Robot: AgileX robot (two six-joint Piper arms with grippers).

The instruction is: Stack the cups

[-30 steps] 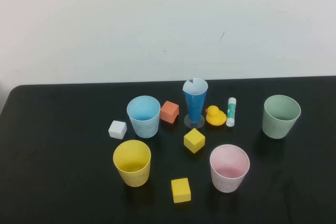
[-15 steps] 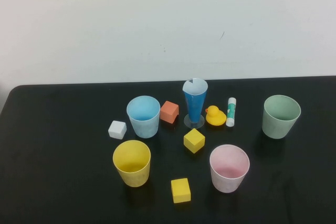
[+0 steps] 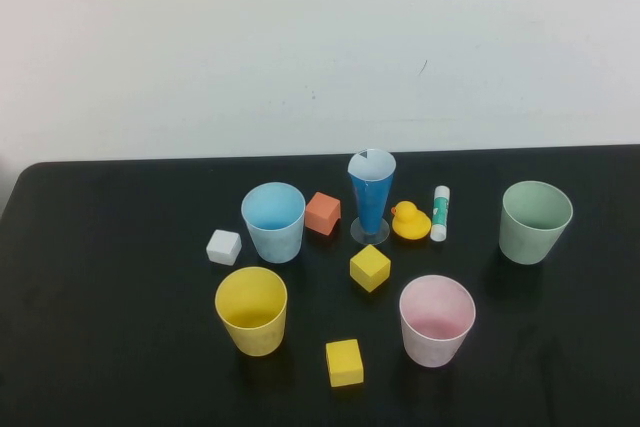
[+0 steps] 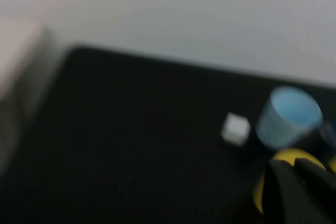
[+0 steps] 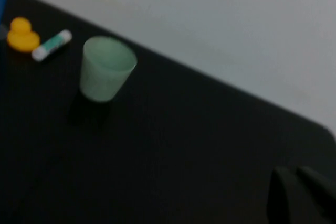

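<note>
While nothing is stacked yet, four cups sit apart, mouths up, ready for nesting: blue cup (image 3: 273, 221) far left, yellow cup (image 3: 251, 309) near left, pink cup (image 3: 437, 319) near right, green cup (image 3: 535, 221) far right. Tapered, matte plastic (smooth walls). Left gripper (image 4: 294, 184) near the yellow cup, right gripper (image 5: 296, 192) well off the green one; jaws shut and empty on both.

Cubes (image 3: 369, 267) crowding between cups (image 3: 273, 221)
</note>
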